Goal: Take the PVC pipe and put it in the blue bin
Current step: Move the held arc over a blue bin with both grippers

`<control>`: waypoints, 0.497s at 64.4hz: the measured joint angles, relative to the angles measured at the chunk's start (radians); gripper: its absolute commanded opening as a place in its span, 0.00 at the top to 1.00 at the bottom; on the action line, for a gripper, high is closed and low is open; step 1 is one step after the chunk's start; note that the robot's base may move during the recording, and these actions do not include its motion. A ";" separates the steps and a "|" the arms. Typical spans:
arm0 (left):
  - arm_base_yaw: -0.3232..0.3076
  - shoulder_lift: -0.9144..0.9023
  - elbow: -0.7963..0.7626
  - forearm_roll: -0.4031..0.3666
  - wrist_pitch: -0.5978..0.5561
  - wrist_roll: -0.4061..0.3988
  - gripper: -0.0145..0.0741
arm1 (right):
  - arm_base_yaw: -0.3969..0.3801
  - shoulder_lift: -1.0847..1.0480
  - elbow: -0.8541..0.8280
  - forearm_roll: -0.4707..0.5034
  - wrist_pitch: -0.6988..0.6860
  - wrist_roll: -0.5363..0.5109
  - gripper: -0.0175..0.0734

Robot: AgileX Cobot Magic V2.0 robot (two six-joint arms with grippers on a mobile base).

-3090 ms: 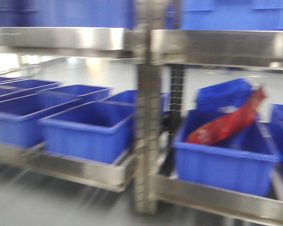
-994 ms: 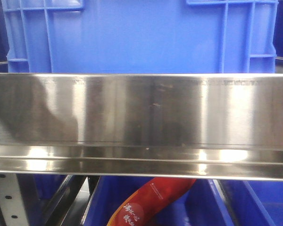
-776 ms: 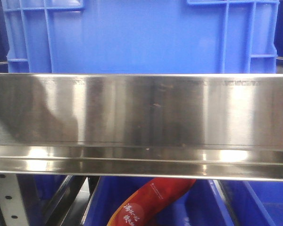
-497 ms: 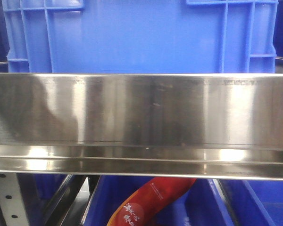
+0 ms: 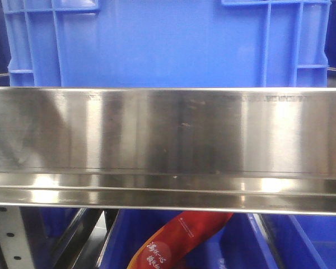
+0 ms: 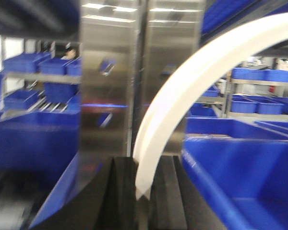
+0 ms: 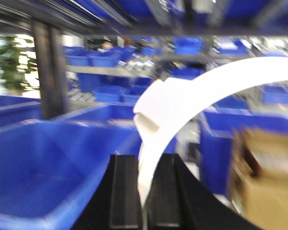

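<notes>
In the left wrist view, my left gripper (image 6: 143,165) is shut on the end of a white curved PVC pipe (image 6: 182,91) that arcs up and to the right. A blue bin (image 6: 249,177) lies low at the right of it. In the right wrist view, my right gripper (image 7: 143,165) is shut on a white curved PVC pipe (image 7: 182,93) with a collar, arcing up to the right. An open blue bin (image 7: 48,163) lies below and left of it. Neither gripper nor pipe shows in the front view.
The front view is filled by a steel shelf lip (image 5: 168,145) with a large blue bin (image 5: 168,42) on it and a red packet (image 5: 173,241) in a bin below. A steel post (image 6: 110,86) stands ahead of the left gripper. A cardboard box (image 7: 269,182) sits at the right.
About three seconds ago the front view showed the racks from farther back; it now sits close against the shelf lip. Over the last second nothing has visibly moved.
</notes>
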 measured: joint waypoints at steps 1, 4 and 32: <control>-0.009 0.011 -0.025 0.000 0.008 0.004 0.96 | 0.009 0.010 -0.016 0.000 0.000 -0.003 0.99; -0.045 0.046 -0.073 0.002 0.043 0.018 0.96 | 0.044 0.045 -0.047 0.002 0.000 -0.009 0.99; -0.381 0.515 -0.442 0.040 0.131 0.061 0.96 | 0.348 0.495 -0.340 0.004 0.005 -0.016 0.99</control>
